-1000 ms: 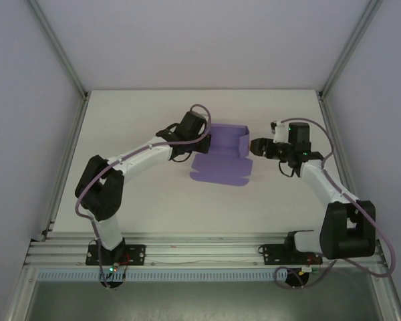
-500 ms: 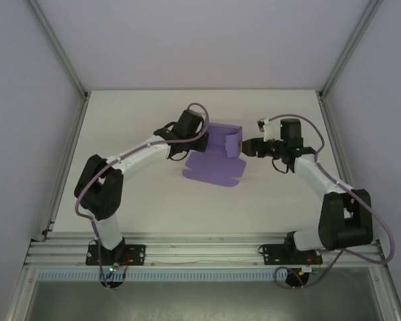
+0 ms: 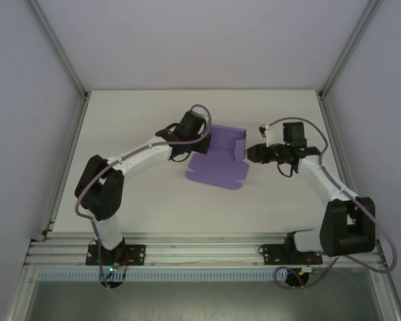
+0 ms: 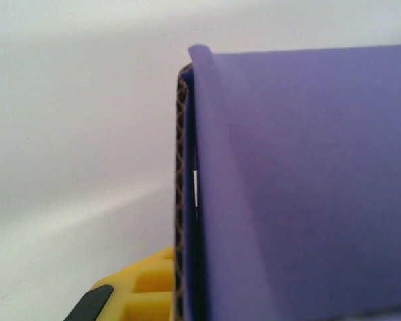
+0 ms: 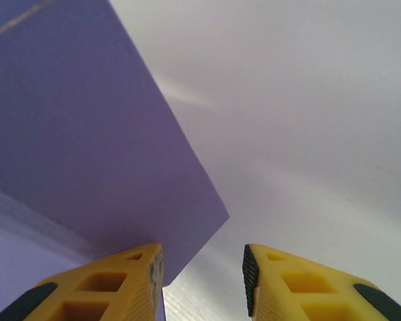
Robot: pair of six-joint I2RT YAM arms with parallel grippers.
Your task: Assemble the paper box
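Note:
The purple paper box point(image 3: 218, 160) lies half folded mid-table, its far part raised into walls and a flat panel spread toward me. My left gripper point(image 3: 204, 139) is shut on the box's left wall. In the left wrist view that wall point(image 4: 301, 187) runs edge-on past one yellow finger point(image 4: 144, 287). My right gripper point(image 3: 249, 152) is at the box's right end. Its two yellow fingers point(image 5: 123, 284) stand apart, open. A purple flap point(image 5: 87, 134) rests against the left finger, with its corner reaching into the gap.
White tabletop point(image 3: 140, 194) surrounds the box, bounded by metal frame rails at the left point(image 3: 67, 167) and right point(image 3: 334, 134). Both arm bases sit on the near rail point(image 3: 200, 254).
My right gripper has moved left up to the box's right end and its jaws have narrowed. The box has shifted slightly left. The left gripper keeps its hold.

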